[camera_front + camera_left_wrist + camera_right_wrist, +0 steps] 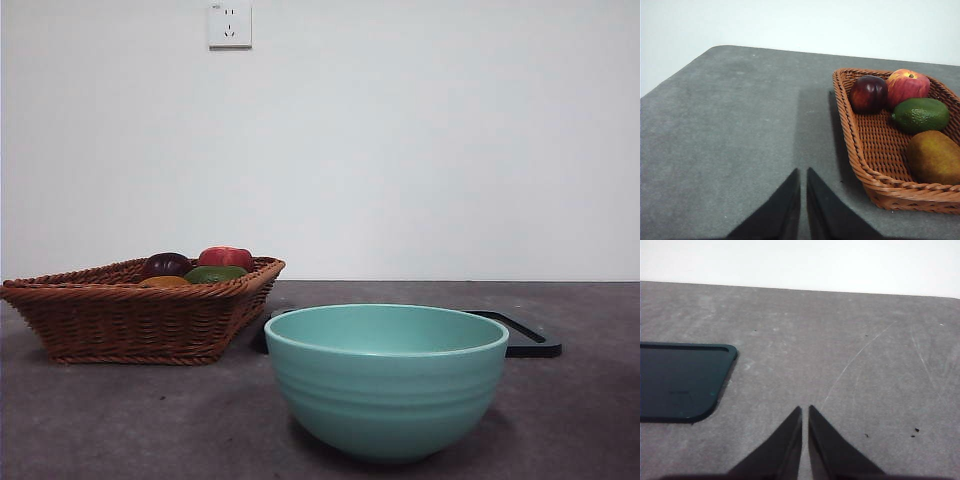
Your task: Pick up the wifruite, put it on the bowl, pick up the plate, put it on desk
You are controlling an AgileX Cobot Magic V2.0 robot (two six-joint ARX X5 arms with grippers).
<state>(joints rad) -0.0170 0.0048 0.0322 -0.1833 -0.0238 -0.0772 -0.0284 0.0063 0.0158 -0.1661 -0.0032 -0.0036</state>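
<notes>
Mint-green ridged bowl [387, 385] stands empty; dull orange-brown wifruite [935, 157] in basket [871, 150].

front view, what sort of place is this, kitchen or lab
Probably a lab test bench, not a kitchen: a bare grey desk against a blank white wall with one power socket, and staged props, a wicker basket of fruit and a mint-green bowl.

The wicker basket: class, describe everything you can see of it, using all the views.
The wicker basket is brown woven cane, shallow, with sloping sides and a braided rim. It sits flat on the desk, behind and to one side of the bowl. Inside lie four fruits: the wifruite, a dark purple fruit, a red fruit and a green fruit. No gripper touches it.
</notes>
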